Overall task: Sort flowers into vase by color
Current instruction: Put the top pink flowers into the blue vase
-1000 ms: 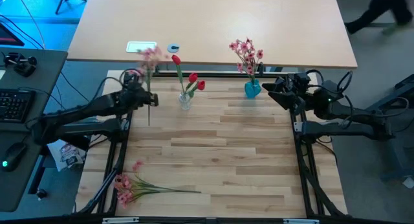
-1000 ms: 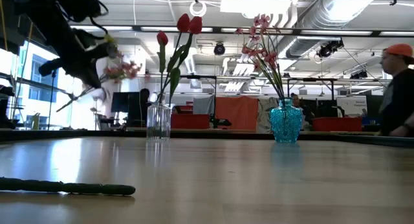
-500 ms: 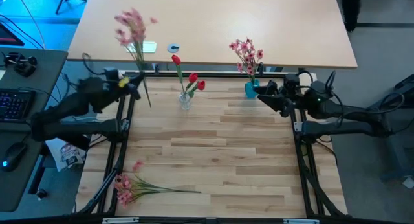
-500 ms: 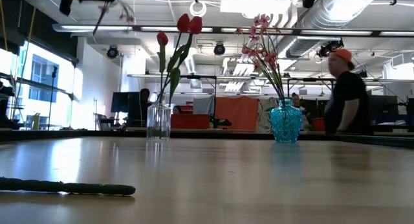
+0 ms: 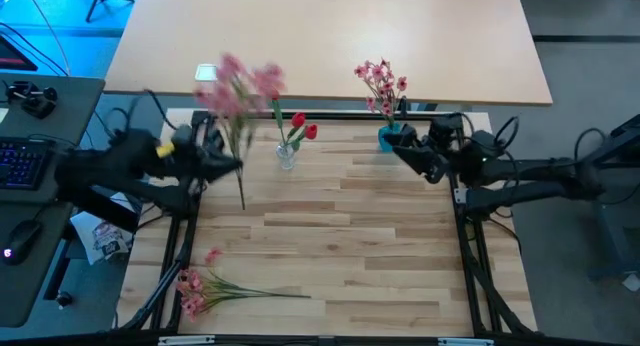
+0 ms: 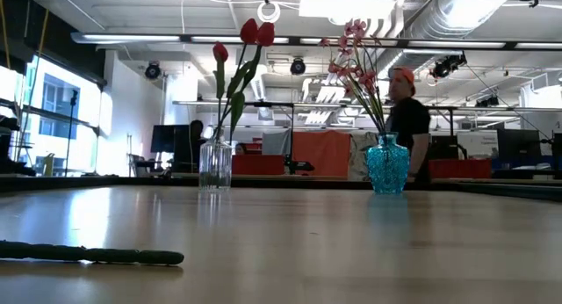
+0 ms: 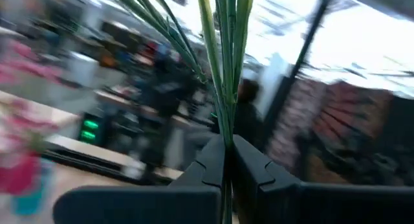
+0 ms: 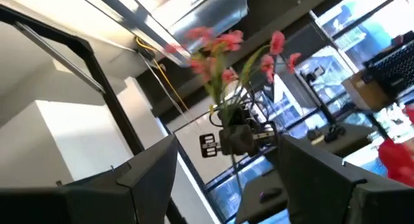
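L claw [image 5: 228, 163] swung pink spray [image 5: 240, 86] toward clear vase [image 5: 286, 156]; no writing legible.

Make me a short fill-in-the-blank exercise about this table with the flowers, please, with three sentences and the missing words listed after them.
1. The left pincer is shut on the stem of a spray of small ____ blossoms, held up above the table.
2. The red flowers stand in the ____ glass vase.
3. One more pink spray lies flat on the wooden table, near its ____ front corner, while the right pincer waits open by the blue vase.

Missing words: pink; clear; left
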